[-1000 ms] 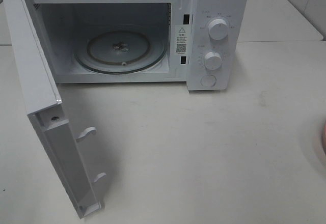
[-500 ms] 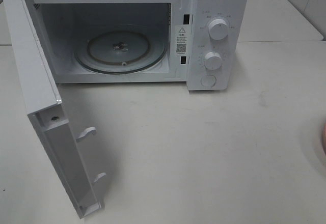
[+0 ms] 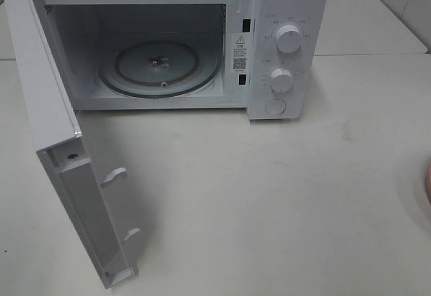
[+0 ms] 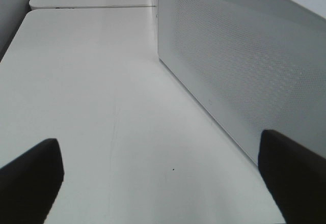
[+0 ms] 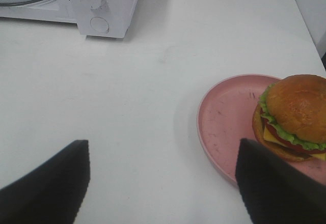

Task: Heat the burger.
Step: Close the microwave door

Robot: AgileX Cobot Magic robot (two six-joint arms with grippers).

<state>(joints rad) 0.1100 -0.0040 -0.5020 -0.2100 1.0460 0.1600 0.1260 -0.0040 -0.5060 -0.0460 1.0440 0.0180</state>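
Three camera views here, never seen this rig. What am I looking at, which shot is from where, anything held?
It is a two-armed robot at a white table. One picture comes from a camera mounted high: it shows a white microwave with its door swung open and the glass turntable bare.

The other two come from cameras on the wrists, and the dark shapes at their lower corners are tool fingers. The left tool is open beside the microwave's perforated door and holds nothing. The right tool is open too, over the table near a pink plate carrying the burger. Nothing is held.
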